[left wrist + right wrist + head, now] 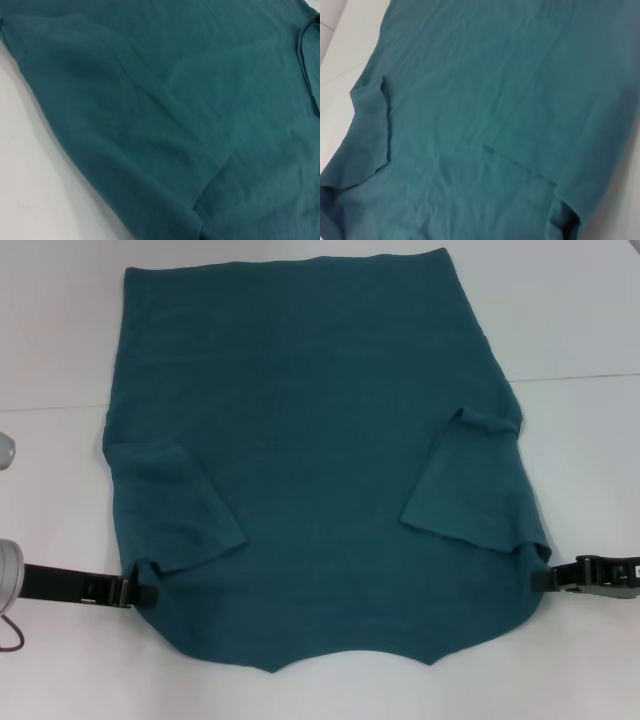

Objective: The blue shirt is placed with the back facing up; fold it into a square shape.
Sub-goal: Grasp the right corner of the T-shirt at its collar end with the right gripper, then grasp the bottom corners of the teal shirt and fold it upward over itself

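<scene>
At the shirt's two near side edges, both grippers sit low on the table [580, 320]. The left gripper [140, 588] pinches the fabric at the shirt's left edge, just below the folded-in left sleeve [170, 505], its black arm reaching in level from the left border of the head view. The right gripper [545, 580] is closing on the right edge, beside the lower corner of the right sleeve [465, 480], with its arm coming in from the right border.

The shirt lies spread over the white table, plain side up, filling the middle of the head view. Its far edge runs straight across near the top of that view; its near edge curves toward the robot, ending in two small points. Both sleeves are folded inward onto the body, each lying as a slanted flap. The cloth bunches slightly at each gripper.

The left wrist view shows only teal fabric [175, 115] with soft creases and a strip of bare table [30, 190]. The right wrist view shows fabric [485, 100] with a sleeve fold [385, 120] and a corner of the table [340, 45].
</scene>
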You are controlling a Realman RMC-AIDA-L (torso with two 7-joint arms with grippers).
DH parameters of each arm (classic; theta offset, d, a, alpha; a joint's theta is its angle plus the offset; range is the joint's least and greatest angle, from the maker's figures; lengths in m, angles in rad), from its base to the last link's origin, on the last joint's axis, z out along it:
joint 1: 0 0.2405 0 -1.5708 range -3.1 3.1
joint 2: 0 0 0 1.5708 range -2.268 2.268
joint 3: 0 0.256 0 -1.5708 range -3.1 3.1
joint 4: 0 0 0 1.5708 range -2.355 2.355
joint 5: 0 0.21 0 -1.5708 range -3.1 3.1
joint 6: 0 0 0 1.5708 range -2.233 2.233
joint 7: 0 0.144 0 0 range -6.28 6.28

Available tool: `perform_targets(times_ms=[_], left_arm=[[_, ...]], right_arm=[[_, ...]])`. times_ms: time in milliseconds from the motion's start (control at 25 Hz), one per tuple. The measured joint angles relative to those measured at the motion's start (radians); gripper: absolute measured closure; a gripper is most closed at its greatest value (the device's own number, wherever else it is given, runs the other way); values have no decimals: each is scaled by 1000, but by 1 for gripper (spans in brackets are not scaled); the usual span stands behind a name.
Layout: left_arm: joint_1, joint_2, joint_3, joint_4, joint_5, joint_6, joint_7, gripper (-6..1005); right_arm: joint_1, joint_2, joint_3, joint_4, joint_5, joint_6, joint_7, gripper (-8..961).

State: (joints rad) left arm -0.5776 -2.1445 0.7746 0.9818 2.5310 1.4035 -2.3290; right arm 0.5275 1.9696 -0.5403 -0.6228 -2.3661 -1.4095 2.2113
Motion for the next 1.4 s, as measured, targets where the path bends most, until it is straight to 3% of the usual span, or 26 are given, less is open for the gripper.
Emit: perform_targets(times_ms=[80,280,480,800,1160,1400], left_arm=[[0,0,0,1,0,0,0,955],[1,0,-8,3,0,0,0,955],[5,2,-59,6,-4,10,5,955],[49,29,-186,5,-77,104,64,956],[135,22,-311,0,-144,241,197,956],[191,12,-382,-1,-176,363,268,956]], right_arm=[[-3,0,3,0,0,-2,-3,670],[-18,0,27,0,1,1,-19,896],[-41,6,107,0,3,1,-81,913],[-109,20,165,3,85,-13,-217,913],[-182,42,170,4,117,-106,-364,913],[-244,56,225,5,118,-195,-503,913]])
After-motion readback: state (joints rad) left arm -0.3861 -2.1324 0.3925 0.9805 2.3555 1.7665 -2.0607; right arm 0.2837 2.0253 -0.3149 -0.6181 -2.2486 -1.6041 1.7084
